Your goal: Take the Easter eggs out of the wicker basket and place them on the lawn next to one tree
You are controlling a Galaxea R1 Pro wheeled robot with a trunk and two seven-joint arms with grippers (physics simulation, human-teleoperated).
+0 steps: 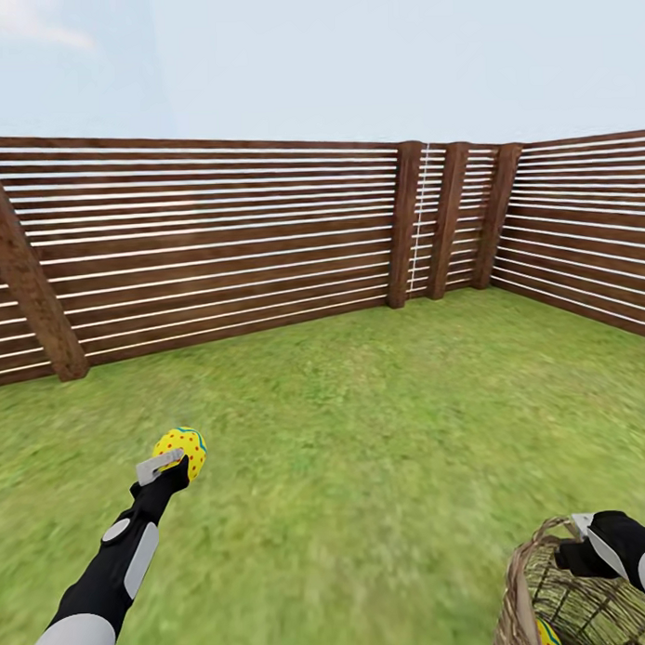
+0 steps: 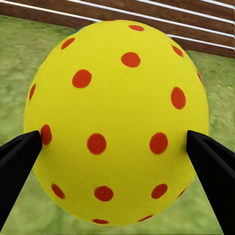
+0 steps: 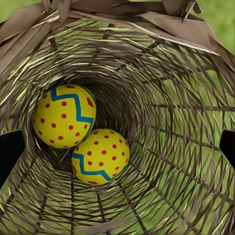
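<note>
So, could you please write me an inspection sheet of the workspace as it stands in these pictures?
Surface: lawn, mottled green grass.
Job's things: dotted egg out of the basket, held above the grass; two zigzag eggs touching at the bottom of the wicker basket.
Clutter: nothing seen.
Grippers: left gripper shut on the dotted egg; right gripper at the basket's rim, fingers apart.
Cables: nothing seen.
Surroundings: slatted brown fence, pale sky; no tree in view.

Wicker basket [image 1: 527,594] cut off at corner; right pincer [image 1: 590,536] partly hidden.
</note>
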